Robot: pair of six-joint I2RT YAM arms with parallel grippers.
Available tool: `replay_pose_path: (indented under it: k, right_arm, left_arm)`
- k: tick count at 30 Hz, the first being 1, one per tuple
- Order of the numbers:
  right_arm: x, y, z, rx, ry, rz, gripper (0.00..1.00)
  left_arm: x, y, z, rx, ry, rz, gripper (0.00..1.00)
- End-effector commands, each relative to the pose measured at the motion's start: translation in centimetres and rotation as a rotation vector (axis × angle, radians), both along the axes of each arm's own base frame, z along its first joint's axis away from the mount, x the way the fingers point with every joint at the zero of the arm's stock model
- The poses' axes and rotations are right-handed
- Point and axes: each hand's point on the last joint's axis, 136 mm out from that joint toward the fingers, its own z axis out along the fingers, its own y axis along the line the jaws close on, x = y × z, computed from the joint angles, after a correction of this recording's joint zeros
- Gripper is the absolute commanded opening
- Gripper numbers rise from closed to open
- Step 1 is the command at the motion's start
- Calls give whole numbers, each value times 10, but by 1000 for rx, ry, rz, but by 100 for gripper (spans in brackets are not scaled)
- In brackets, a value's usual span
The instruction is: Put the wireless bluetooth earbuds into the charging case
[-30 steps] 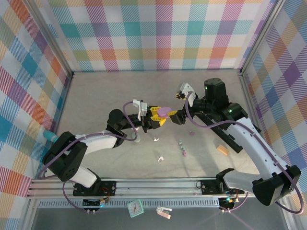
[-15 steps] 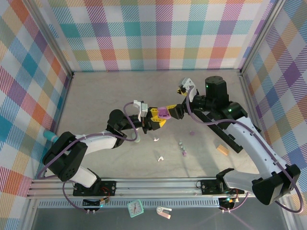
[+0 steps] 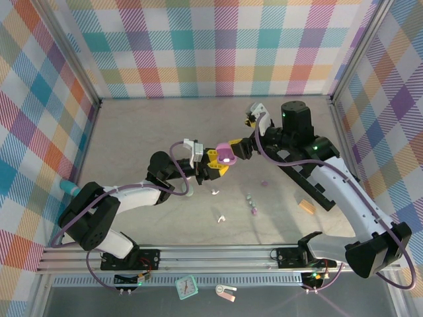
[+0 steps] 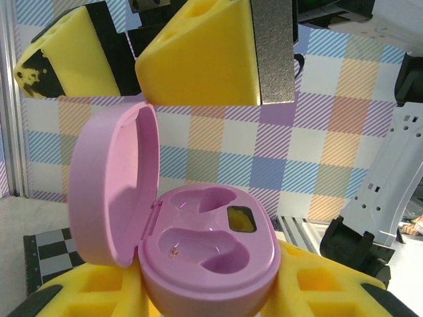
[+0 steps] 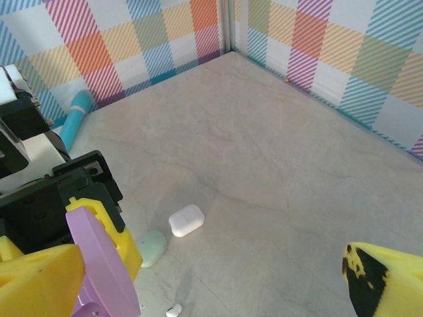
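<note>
Left wrist view: the charging case (image 4: 211, 257) is open with both wells empty and its lid (image 4: 109, 191) standing upright. The left gripper (image 3: 218, 162) clamps the case's base between yellow pads and holds it up off the desk (image 3: 145, 132). The earbuds (image 3: 221, 217) lie loose on the desk, below that gripper and toward the arm bases, well apart from the case. Among them are a mint earbud (image 3: 250, 197) and a pale purple earbud (image 3: 253, 211).

The right gripper (image 3: 241, 150) is spread wide and carries nothing. Its own wrist view puts one finger just beside the raised lid and the other far out to the side.

The closest hazard, as I judge it, is that finger. A small drift toward the lid could snap the lid down or twist the case out of the left gripper's hold.

The buds are tiny and probably slippery, so a pinch slightly off-centre could flick one across the desk. A white case (image 5: 186, 220) and a mint case (image 5: 152, 247) also lie below the left gripper, so a bud of the wrong colour could get picked and fail to seat.
</note>
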Motion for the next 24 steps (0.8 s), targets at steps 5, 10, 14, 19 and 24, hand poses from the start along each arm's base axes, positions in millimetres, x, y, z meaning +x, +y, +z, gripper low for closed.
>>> replay_pose_path:
  k: [5, 10, 14, 19, 24]
  right_arm:
    - [-20, -1, 24, 73, -4, 31, 99]
    - [-25, -10, 27, 116, 14, -29, 99]
    - [-18, -28, 25, 161, 43, -181, 99]
    - [-3, -70, 2, 197, 139, -480, 99]
    - [-2, -110, -50, 104, 292, -730, 99]
  left_arm:
    - [-3, 5, 12, -37, -69, 21, 22]
    - [1, 7, 8, -32, -59, 32, 22]
    - [4, 12, 5, -29, -53, 49, 22]
    - [9, 24, 3, -27, -52, 94, 22]
    - [18, 37, 3, -26, -57, 153, 22]
